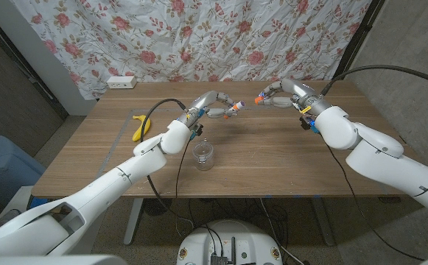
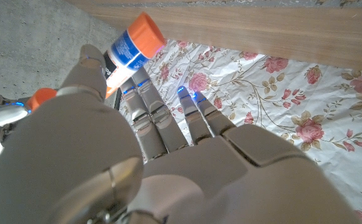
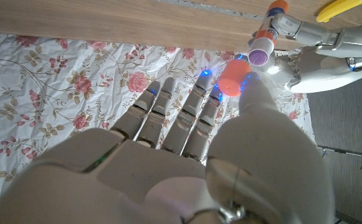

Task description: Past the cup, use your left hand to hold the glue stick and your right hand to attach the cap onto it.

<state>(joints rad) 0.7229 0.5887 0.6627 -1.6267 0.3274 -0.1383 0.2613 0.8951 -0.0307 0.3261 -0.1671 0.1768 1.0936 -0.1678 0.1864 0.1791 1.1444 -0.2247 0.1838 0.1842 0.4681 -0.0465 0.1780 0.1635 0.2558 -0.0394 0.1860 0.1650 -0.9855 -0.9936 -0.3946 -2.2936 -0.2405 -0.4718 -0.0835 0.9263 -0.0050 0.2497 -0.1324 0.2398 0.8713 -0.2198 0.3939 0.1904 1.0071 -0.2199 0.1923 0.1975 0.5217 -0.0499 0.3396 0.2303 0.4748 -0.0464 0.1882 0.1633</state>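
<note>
Glue stick (image 1: 235, 109): upper middle of the head view, lifted above the table's far part, pinched in the left hand (image 1: 215, 107); its open purple end (image 3: 258, 57) faces the cap.
Cap (image 1: 259, 99): orange, just right of the stick, a small gap between them; at the fingertips of the right hand (image 1: 281, 94).
Left hand: clamped on the stick's blue-and-white body (image 2: 131, 48).
Right hand: thumb and fingers (image 3: 255, 99) opening, the cap (image 3: 233, 76) at their tips.
Cup (image 1: 203, 155): clear, lower centre, standing on the table (image 1: 287, 165).
Banana (image 1: 141, 126): yellow, left of centre on the table.
Flowered cloth (image 1: 221, 37): across the top of the frame.
Power strip (image 1: 121, 82): white, upper left.
</note>
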